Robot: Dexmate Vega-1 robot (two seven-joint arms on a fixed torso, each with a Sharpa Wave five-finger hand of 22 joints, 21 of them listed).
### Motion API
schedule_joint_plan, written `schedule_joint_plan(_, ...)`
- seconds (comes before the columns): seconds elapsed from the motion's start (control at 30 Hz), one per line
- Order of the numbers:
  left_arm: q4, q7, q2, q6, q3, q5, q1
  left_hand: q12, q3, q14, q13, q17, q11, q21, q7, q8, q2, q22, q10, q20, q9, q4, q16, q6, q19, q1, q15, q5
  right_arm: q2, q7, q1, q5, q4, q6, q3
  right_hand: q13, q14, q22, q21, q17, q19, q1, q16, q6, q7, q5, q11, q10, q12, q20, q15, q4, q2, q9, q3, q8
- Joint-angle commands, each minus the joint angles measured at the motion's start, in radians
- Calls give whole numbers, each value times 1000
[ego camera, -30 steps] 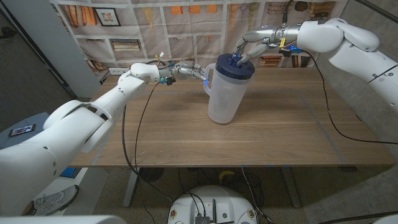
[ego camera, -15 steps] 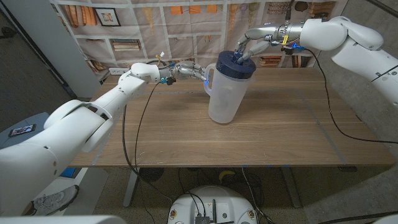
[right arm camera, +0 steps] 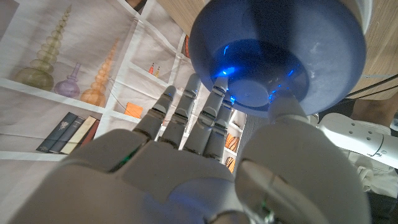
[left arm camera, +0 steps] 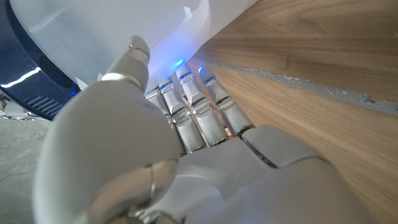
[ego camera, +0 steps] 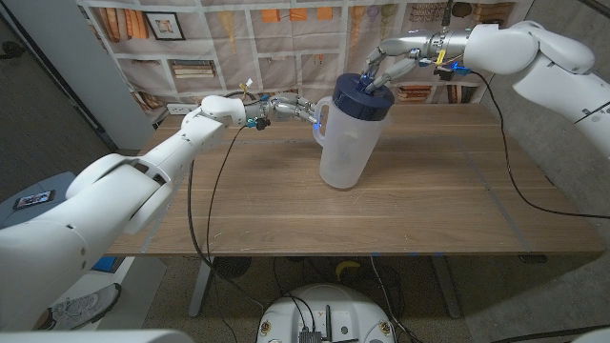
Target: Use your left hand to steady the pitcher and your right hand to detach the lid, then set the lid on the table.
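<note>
Gripping round navy lid [ego camera: 362,97], right hand [ego camera: 383,65]

Pitcher [ego camera: 345,143] was translucent frosted white; lid [ego camera: 363,96] was dark navy blue, with blue LED glow reflecting on it in the right wrist view. Left hand [ego camera: 291,107] and right hand [ego camera: 389,63] were silver metal with blue fingertip lights; arms glossy white. Table [ego camera: 286,205] was light wood grain. Backdrop was a printed beige bookshelf pattern with orange accents.
</note>
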Motion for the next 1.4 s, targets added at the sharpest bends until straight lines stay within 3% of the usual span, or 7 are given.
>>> schedule_joint_plan(0.03, -29, 12, 11, 13, -1, 0, 12, 4, 2, 22, 3, 0, -21, -2, 22, 7, 120, 2, 25, -144, 5, 4, 3, 30, -2, 97, -83, 5, -5, -1, 9, 7, -12, -5, 12, 2, 12, 4, -1, 2, 3, 69, 1, 69, -62, 4, -3, 13, -1, 5, -145, 0, 67, 3, -4, 5)
schedule_joint_plan(0.53, -36, 9, 16, 18, 2, 4, 10, 3, 1, 22, 4, 0, -20, -2, 25, 8, 122, 2, 24, -144, 5, 4, 2, 31, -2, 98, -83, 5, -17, -8, 11, 24, -34, -25, 35, 2, 11, 4, -2, 2, 0, 70, 0, 66, -59, 3, -3, 13, -5, 8, -145, -1, 66, 2, -7, 5)
schedule_joint_plan(1.4, -193, 72, 92, 108, -16, -15, 90, 0, -3, 16, 4, -1, -20, -7, 19, 7, 118, 2, 18, -144, 5, 2, -1, 29, -11, 99, -83, 4, -99, -30, -13, 24, -70, -142, 104, 2, 5, 4, -4, 2, -5, 67, -4, 57, -66, 3, -3, 5, -14, 10, -141, 1, 64, 1, -16, 5)
